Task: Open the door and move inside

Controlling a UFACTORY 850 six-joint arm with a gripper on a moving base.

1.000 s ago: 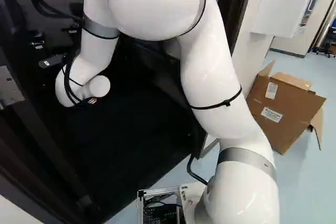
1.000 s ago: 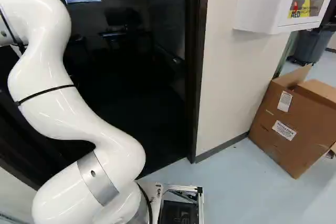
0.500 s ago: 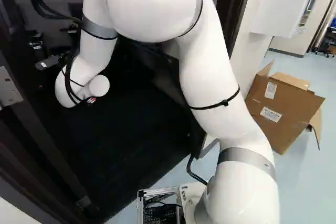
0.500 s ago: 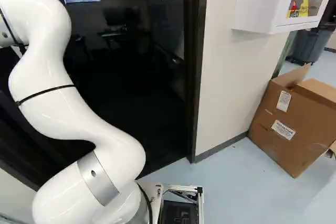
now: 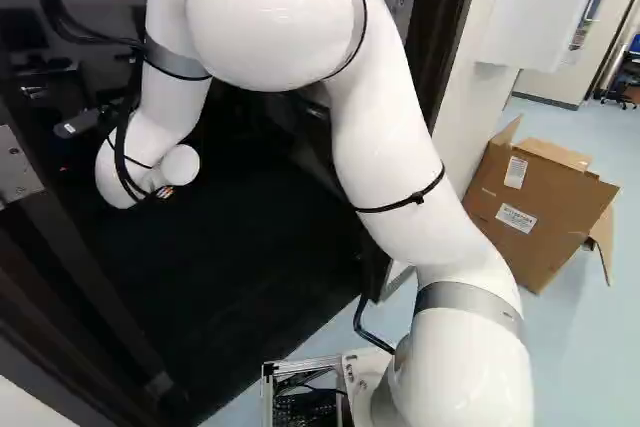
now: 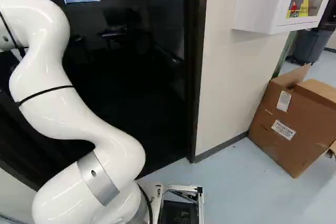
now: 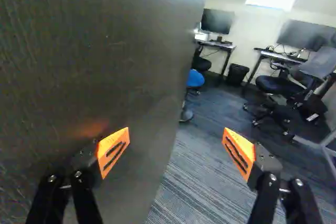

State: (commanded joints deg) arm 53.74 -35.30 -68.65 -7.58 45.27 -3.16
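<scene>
Two orange pads (image 7: pixel 113 150) face each other on one gripper (image 7: pixel 176 148); the fingers are spaced apart. One door (image 7: pixel 105 40) is positioned beside one finger and extends ahead; contact cannot be determined. The door's free edge passes between the two pads. The wrist view alone shows striped carpet (image 7: pixel 191 195) and one black wastebasket (image 7: pixel 237 74). Both base views show one cardboard box (image 6: pixel 294 124), outside the wrist view.

Cardboard box (image 6: pixel 289 129) is sitting nr wall (image 6: pixel 223 77); white cab. (image 6: pixel 257 3) is hanging on it. Bin (image 7: pixel 238 74) is standing btwn desks (image 7: pixel 273 54), office chair (image 7: pixel 277 84) nearby.
</scene>
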